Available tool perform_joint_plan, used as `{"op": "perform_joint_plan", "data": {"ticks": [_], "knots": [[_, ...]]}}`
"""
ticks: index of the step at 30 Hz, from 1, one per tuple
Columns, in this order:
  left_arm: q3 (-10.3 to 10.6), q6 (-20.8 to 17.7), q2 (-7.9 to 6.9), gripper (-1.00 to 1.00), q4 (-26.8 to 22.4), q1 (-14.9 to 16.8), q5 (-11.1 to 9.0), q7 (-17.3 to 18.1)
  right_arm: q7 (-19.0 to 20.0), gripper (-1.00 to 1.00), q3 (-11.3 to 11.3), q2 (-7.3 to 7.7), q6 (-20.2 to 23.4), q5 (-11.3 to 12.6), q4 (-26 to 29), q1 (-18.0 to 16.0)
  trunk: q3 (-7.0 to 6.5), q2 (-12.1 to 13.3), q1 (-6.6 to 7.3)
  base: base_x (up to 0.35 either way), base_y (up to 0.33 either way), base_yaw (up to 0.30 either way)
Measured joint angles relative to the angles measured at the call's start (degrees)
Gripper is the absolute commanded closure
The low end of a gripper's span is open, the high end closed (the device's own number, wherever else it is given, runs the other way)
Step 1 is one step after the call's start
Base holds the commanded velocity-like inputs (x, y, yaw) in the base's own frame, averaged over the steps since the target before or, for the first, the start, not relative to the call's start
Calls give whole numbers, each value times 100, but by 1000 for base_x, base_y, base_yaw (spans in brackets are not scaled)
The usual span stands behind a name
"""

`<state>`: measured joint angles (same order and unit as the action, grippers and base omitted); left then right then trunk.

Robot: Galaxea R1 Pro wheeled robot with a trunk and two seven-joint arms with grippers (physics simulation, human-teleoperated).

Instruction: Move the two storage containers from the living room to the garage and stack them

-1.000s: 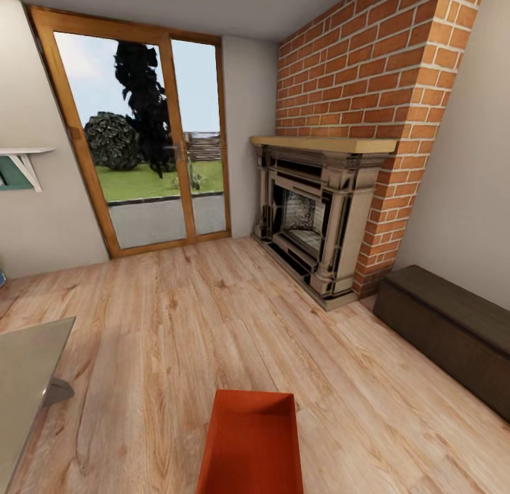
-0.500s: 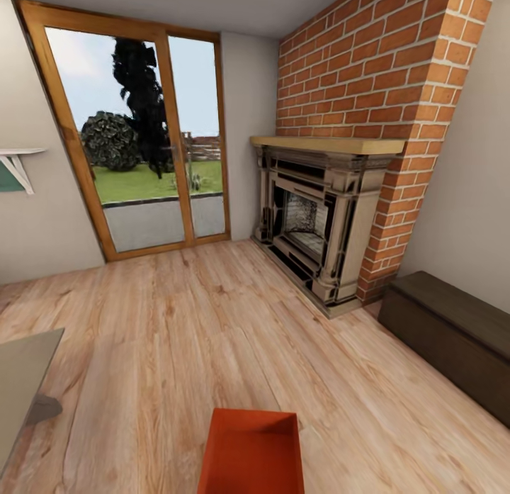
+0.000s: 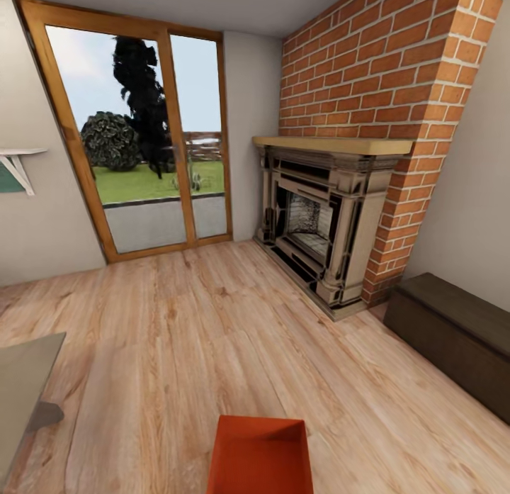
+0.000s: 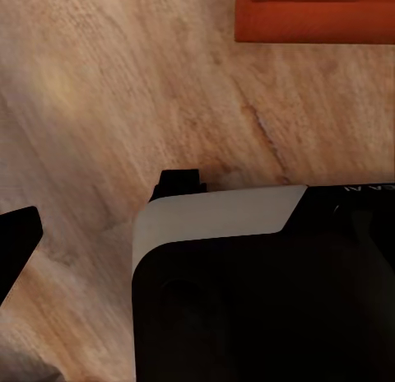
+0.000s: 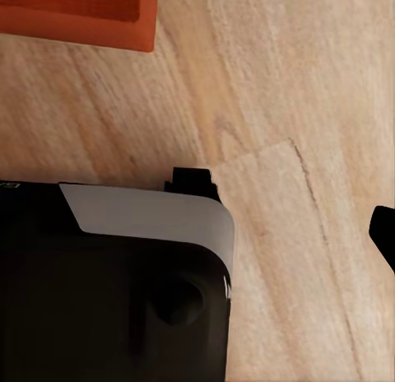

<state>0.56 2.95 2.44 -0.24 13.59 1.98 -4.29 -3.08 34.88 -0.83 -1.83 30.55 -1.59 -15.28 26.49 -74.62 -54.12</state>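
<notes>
Living room scene, seen from the head camera. Near and central, at the bottom edge: one orange-red rectangular shallow storage container (image 3: 261, 455) with thin plain walls, open-topped, resting on the light wood-plank floor (image 3: 184, 324), its near end cut off by the frame. Far left: tall glass doors in a wooden frame (image 3: 138, 136), with grass, a dark shrub and a fence beyond. Far right: red brick chimney wall (image 3: 375, 69) above a pale carved fireplace surround (image 3: 326, 210) topped by a wooden mantel. Right, against the plain wall: a dark brown low chest (image 3: 453, 338), well apart from the container. Near left: corner of a grey low table (image 3: 25, 388). Far left on the wall: a white bracket shelf (image 3: 18, 164). From the left wrist camera: the same orange-red bin (image 4: 317, 16) lying on the planks beyond the black-and-white corner of the robot's own base; a dark fingertip of the left gripper (image 4: 16, 242) at the frame edge, its spread impossible to judge. From the right wrist camera: a corner of the orange-red bin (image 5: 78, 16) on the planks, and a dark sliver of the right gripper (image 5: 384, 230) at the frame edge; whether released or clenched, cannot tell.
</notes>
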Motion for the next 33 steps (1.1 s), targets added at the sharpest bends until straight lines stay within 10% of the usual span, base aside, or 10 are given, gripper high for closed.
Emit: {"op": "perform_joint_plan", "data": {"ticks": [33], "knots": [[8, 1, 0, -100, -1, 0, 5, 5, -3, -100, -3, 0, 0, 9, 0, 2, 0, 0, 0, 0, 14, -32]]}}
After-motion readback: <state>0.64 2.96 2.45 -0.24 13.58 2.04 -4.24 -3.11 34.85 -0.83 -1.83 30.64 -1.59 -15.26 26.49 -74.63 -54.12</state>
